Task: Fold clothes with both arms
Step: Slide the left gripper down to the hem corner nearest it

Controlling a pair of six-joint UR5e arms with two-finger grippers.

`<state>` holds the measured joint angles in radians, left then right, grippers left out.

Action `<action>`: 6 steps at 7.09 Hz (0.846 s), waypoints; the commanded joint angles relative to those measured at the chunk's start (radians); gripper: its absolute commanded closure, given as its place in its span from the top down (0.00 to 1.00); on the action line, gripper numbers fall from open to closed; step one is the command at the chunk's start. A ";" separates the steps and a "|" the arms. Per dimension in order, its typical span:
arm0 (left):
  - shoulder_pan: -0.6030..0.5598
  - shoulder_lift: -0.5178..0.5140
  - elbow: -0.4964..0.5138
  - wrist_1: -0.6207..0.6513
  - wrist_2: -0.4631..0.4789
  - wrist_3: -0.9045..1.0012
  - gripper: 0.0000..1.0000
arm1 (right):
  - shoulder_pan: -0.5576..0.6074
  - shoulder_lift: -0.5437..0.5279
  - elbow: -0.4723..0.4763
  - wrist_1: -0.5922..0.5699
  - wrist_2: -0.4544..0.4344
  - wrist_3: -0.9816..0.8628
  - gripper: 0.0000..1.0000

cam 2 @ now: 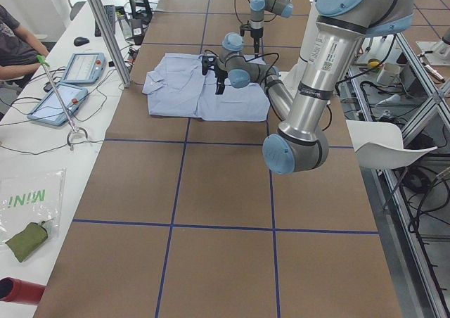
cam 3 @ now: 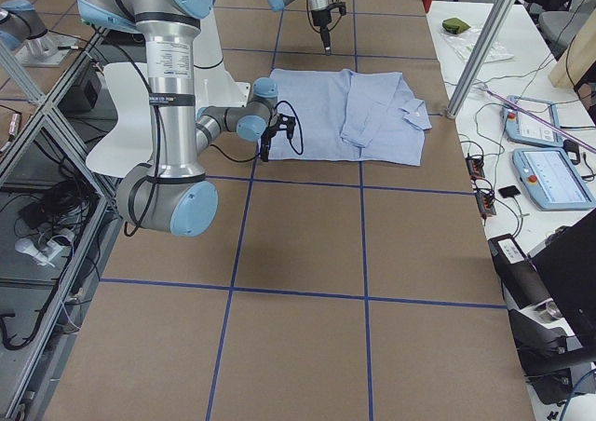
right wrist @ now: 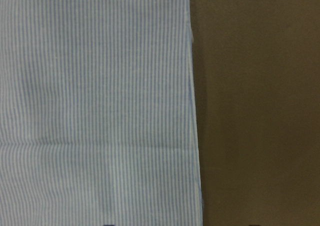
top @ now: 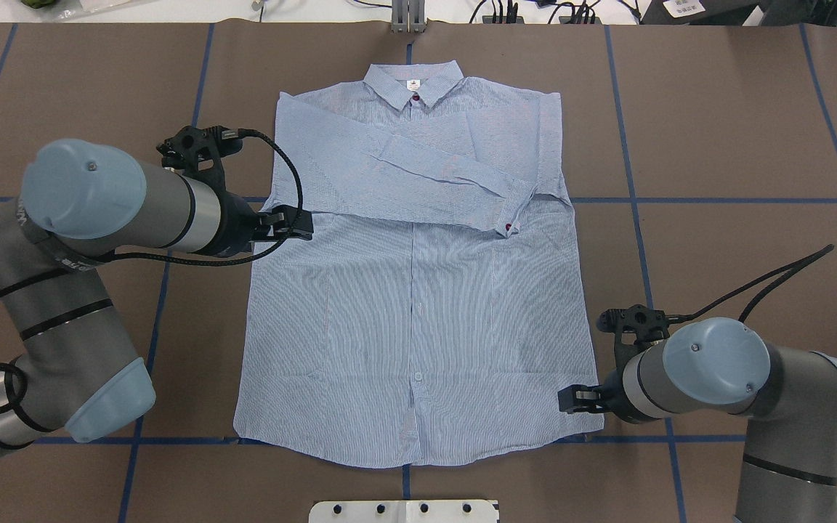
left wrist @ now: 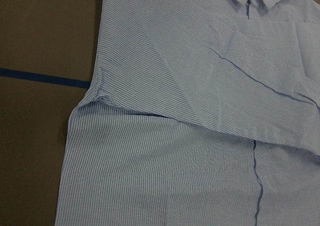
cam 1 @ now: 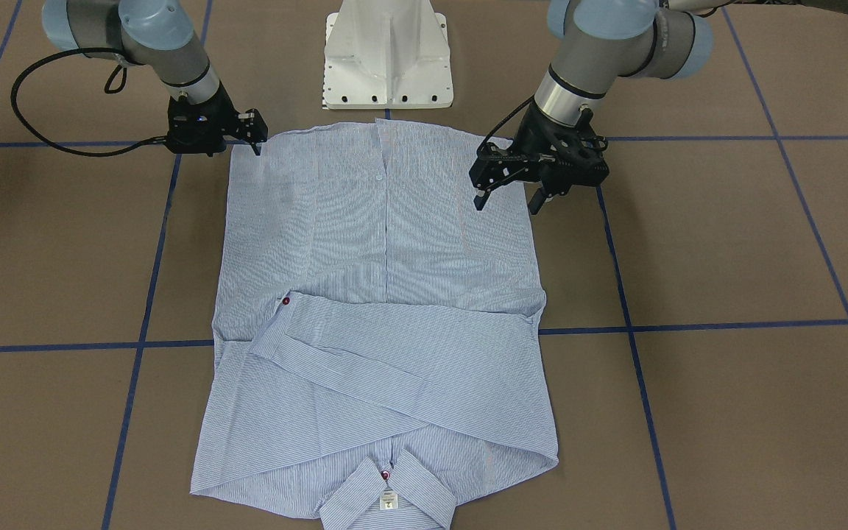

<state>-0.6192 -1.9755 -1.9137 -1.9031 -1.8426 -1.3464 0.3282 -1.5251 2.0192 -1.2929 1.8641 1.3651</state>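
Note:
The light blue striped shirt point(top: 418, 312) lies flat on the brown table, front up, with its collar point(top: 413, 81) on the far side from the robot's base. Both sleeves are folded across the chest, and a red cuff button point(top: 509, 227) shows. My left gripper point(cam 1: 507, 202) hovers open over the shirt's left side edge, below the folded sleeve. Nothing sits between its fingers. My right gripper point(top: 565, 400) is low at the hem's right corner, open, with the shirt's edge point(right wrist: 192, 111) under it. The left wrist view shows the sleeve fold point(left wrist: 200, 86) but no fingers.
The white pedestal base point(cam 1: 387, 59) stands just behind the hem. Blue tape lines point(cam 1: 689, 325) cross the brown table. A side bench carries tablets point(cam 2: 77, 68) and cables, and a seated person point(cam 2: 14, 36) is at its far end.

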 commanded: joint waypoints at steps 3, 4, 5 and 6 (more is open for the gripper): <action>0.001 0.000 0.002 -0.001 0.002 0.000 0.99 | -0.011 0.005 -0.008 -0.002 0.029 0.000 0.72; 0.001 0.000 0.002 -0.001 0.003 0.000 0.99 | -0.011 0.008 -0.008 -0.003 0.030 0.000 0.66; -0.002 0.000 0.002 -0.001 0.003 0.000 0.99 | -0.011 0.008 -0.007 -0.005 0.035 0.000 0.66; -0.001 -0.002 0.002 -0.001 0.017 0.001 0.99 | -0.009 0.009 -0.008 -0.006 0.041 0.000 0.66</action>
<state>-0.6197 -1.9761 -1.9113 -1.9037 -1.8360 -1.3465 0.3180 -1.5173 2.0117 -1.2974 1.8980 1.3652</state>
